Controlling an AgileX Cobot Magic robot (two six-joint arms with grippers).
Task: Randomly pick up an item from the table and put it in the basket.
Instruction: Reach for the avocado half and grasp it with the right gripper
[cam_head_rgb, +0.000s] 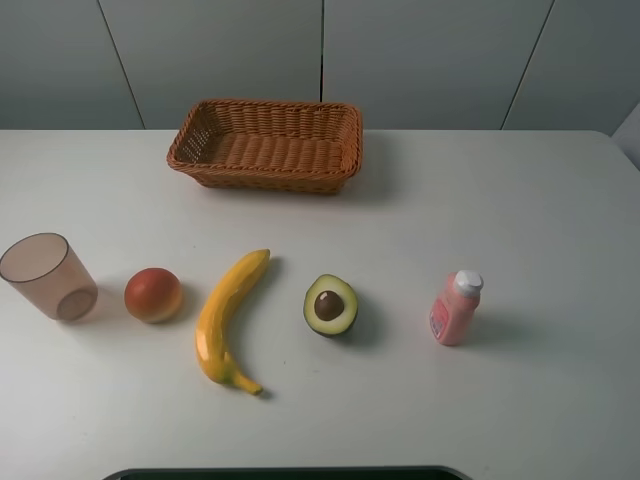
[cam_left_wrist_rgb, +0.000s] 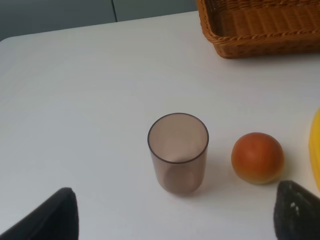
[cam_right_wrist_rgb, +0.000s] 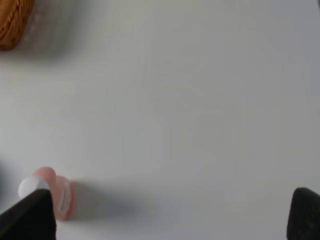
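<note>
The halved avocado (cam_head_rgb: 331, 305) lies cut side up with its brown pit showing, at the front middle of the white table (cam_head_rgb: 520, 200). The woven basket (cam_head_rgb: 262, 178) stands empty at the back centre; part of it shows in the left wrist view (cam_left_wrist_rgb: 260, 45) and a corner in the right wrist view (cam_right_wrist_rgb: 12, 22). Neither arm shows in the exterior view. My left gripper (cam_left_wrist_rgb: 172, 222) is open and empty, near the cup. My right gripper (cam_right_wrist_rgb: 165, 222) is open and empty, high above the table. The avocado is out of both wrist views.
A translucent pinkish cup (cam_head_rgb: 47, 275) (cam_left_wrist_rgb: 178, 152) stands at the front left. A red-orange fruit (cam_head_rgb: 153, 294) (cam_left_wrist_rgb: 257, 157) and a banana (cam_head_rgb: 230, 318) lie beside it. A pink bottle with a white cap (cam_head_rgb: 456, 307) (cam_right_wrist_rgb: 50, 192) stands right of the avocado.
</note>
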